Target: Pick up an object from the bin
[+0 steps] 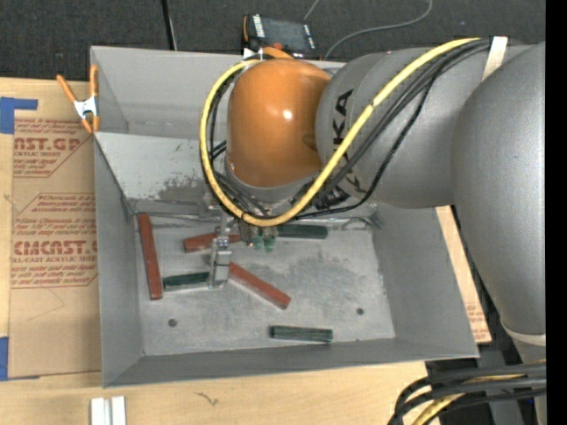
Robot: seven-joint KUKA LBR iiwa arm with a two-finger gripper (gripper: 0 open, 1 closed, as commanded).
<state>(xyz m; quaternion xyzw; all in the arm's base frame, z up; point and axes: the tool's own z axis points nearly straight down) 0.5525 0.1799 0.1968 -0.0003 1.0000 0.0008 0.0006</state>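
Observation:
My gripper [220, 269] hangs below the orange wrist cover, in the left middle of the bin. Its tip is right at the spot where a dark green stick [186, 281] on its left meets the upper end of a red-brown stick [260, 287] slanting down to the right. A short red-brown stick [199, 243] lies just up and left of the gripper. Whether the tip touches any of them cannot be told.
A long red-brown stick [149, 257] lies along the bin's left wall. One dark green stick [301, 333] rests near the front wall, another [306, 232] is partly under the arm. The arm covers the bin's back right.

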